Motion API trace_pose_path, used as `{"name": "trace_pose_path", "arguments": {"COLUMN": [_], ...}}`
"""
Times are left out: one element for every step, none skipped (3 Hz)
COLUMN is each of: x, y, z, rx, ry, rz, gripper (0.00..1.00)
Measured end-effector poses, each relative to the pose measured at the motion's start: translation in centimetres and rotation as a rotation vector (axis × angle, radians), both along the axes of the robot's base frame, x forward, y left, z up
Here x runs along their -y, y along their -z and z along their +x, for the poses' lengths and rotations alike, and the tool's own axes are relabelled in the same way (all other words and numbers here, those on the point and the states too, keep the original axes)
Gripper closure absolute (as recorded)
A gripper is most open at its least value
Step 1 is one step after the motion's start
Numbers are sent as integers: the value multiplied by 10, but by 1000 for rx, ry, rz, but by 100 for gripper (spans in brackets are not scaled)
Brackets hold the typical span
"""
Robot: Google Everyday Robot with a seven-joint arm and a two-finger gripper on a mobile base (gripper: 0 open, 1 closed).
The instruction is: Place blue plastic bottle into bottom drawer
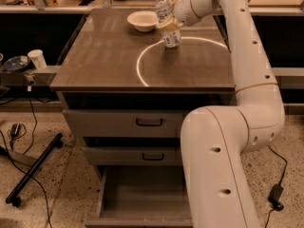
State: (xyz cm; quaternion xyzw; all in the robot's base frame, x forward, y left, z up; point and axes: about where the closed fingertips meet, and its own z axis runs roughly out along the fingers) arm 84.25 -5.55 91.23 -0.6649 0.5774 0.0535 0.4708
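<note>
The blue plastic bottle (166, 9), clear with a white cap and a pale label, is near the back of the cabinet top, inside a bright ring of light, leaning a little to the left. My gripper (170, 23) comes in from the right and is shut around the bottle's middle. I cannot tell whether the bottle's base touches the top. The bottom drawer (140, 194) is pulled out at the foot of the cabinet, and its plain interior shows. My arm's lower link covers its right side.
A shallow cream bowl (142, 20) sits left of the bottle. Two upper drawers with dark handles (148, 122) are closed. My arm's large white link (218, 170) stands in front of the cabinet's right side. A white cup (36, 58) is on a side bench, and cables and a black stand leg (33, 167) lie on the floor at left.
</note>
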Motion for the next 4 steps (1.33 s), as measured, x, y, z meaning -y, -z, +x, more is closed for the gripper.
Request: {"name": "trace_pose_path", "arguments": {"x": [-1, 2, 8, 8], "y": [-14, -25, -34, -35], "z": [0, 2, 4, 4], "rx": [34, 62, 87, 88], "ry": [0, 11, 28, 28], "rz": [-9, -9, -2, -3], "gripper": [100, 100, 100, 100]}}
